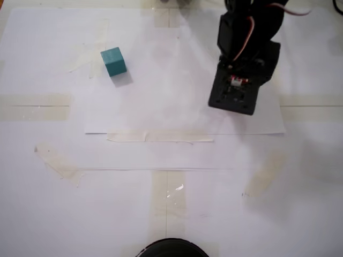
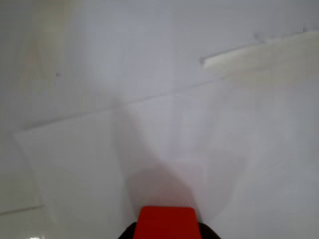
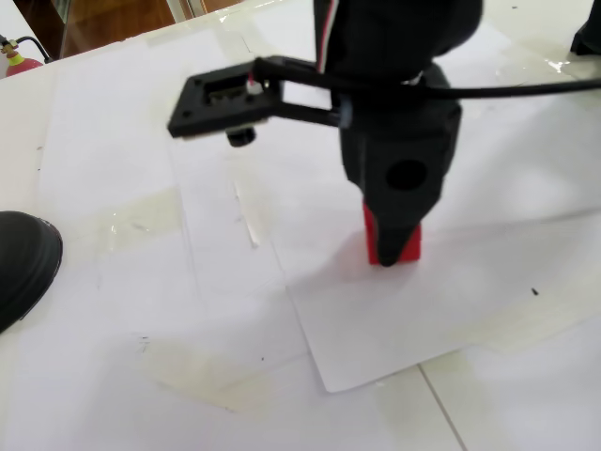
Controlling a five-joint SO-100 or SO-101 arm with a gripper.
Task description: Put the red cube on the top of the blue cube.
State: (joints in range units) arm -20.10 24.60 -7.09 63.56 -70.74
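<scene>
Gripper (image 3: 394, 252) is down at the bench (image 3: 113, 376), right of centre in a fixed view, clamped on the red cube (image 3: 376, 240), which sits at or just above the paper. Grasp looks made; lift, carry and stacking remain. Blue cube (image 1: 113, 61) stands far left, well apart, nothing on top.

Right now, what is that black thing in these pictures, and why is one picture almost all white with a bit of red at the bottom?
The black thing is a small robot arm standing on a table covered with white paper and strips of tape. At its tip is a two-fingered hand. One picture looks down from above, one looks from the side, and the mostly white one comes from a camera riding on the arm's wrist. The red bit there is the red cube, sitting right at the hand. The side picture shows the hand around that cube, low on the paper; whether it has lifted off I cannot tell. A blue cube sits alone, far away on the paper.
</scene>
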